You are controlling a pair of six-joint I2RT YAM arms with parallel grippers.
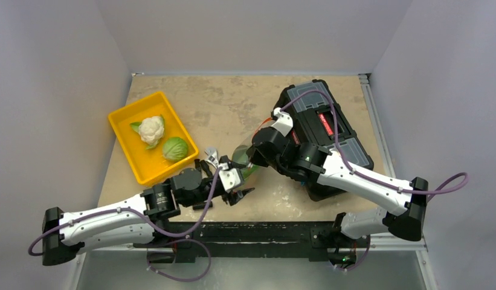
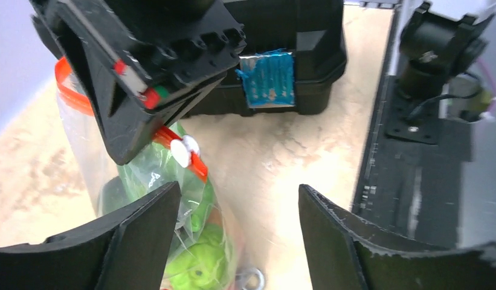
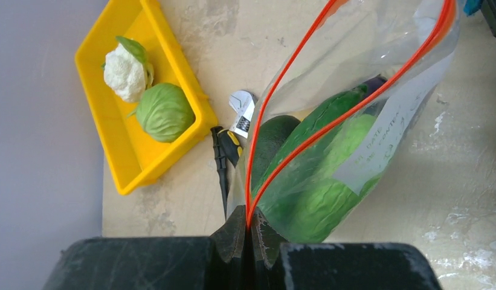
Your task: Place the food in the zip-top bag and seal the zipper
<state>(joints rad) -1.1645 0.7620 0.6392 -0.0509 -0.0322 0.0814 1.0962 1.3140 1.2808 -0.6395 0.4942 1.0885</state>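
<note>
Food (image 3: 318, 193) in zip-top bag (image 3: 384, 78), tray (image 1: 125, 136) left, toolbox (image 1: 348, 136) right

Clear crinkly zip-top bag (image 3: 366, 54), red-orange zipper (image 2: 200, 169) with white tip, green food (image 3: 312, 193), yellow tray (image 3: 127, 163), white cauliflower (image 3: 125, 74), pale-green cabbage (image 3: 165, 112), black toolbox (image 1: 330, 115), mottled beige counter (image 1: 221, 103).

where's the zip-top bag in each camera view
Top external: zip-top bag at centre, left of the black toolbox.
Left wrist: zip-top bag at left and lower left.
Right wrist: zip-top bag fills centre and right, pinched by the right gripper.
Shared landmark: green food inside it.
</note>
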